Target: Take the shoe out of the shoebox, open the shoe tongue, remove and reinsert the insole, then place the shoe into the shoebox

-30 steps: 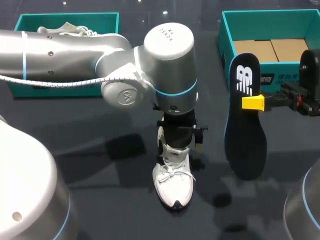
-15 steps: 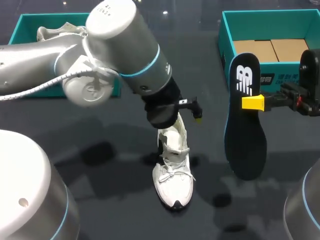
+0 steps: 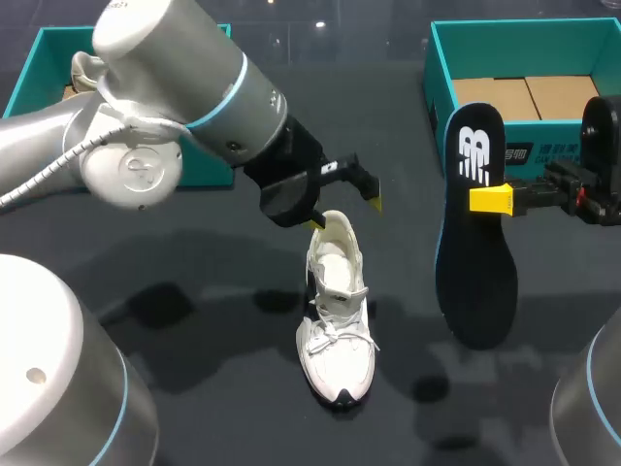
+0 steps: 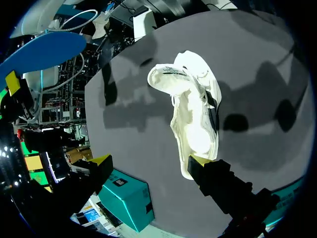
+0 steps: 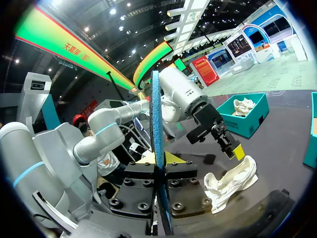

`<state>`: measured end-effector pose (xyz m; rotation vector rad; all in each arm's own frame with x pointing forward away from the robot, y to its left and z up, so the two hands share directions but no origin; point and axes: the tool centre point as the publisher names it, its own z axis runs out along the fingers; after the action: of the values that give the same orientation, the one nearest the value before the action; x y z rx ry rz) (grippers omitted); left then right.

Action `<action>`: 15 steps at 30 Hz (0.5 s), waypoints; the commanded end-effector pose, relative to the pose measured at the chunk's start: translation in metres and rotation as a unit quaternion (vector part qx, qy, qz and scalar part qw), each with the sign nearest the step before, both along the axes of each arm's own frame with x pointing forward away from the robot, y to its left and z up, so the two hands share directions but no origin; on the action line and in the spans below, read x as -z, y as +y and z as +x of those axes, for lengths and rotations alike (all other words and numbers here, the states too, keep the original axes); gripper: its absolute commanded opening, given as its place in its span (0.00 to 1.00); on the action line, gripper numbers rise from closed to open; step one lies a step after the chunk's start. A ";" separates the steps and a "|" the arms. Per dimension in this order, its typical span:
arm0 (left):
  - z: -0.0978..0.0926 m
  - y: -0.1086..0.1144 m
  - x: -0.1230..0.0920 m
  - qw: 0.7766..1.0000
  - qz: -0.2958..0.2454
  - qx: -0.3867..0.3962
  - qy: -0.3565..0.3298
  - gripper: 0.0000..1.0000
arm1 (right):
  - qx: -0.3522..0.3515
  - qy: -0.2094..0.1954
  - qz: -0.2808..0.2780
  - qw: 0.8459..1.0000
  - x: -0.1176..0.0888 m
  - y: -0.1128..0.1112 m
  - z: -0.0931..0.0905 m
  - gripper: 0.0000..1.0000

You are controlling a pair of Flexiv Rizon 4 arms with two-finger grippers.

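My left gripper (image 3: 344, 211) hangs just above the heel end of the white lace-up sneaker (image 3: 336, 330), its yellow-tipped fingers spread apart. The sneaker lies on the dark table (image 3: 213, 408), toe toward me, tongue pulled up. My right gripper (image 3: 491, 199) clamps the dark foam insole (image 3: 473, 282) at mid-length, holding it on end clear of the table, just before the teal cardboard shoebox (image 3: 440, 83). A second teal box (image 3: 49, 34) at far left holds another white shoe (image 3: 82, 66).
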<state>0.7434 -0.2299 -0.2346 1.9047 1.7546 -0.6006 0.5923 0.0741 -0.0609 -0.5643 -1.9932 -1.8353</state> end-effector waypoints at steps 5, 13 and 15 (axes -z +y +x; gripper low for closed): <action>0.004 0.013 0.000 0.995 -0.090 0.006 0.038 1.00 | 0.001 0.000 -0.001 1.000 0.000 0.001 -0.001 0.00; 0.001 0.011 -0.008 0.984 -0.168 0.009 0.059 1.00 | 0.001 0.000 -0.001 1.000 0.000 0.001 -0.001 0.00; -0.002 0.009 -0.013 0.978 -0.197 0.010 0.063 1.00 | 0.001 0.000 -0.001 1.000 0.000 0.001 -0.001 0.00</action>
<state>0.7462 -0.2242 -0.2184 1.7440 1.6311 -0.9224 0.5923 0.0741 -0.0609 -0.5643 -1.9932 -1.8353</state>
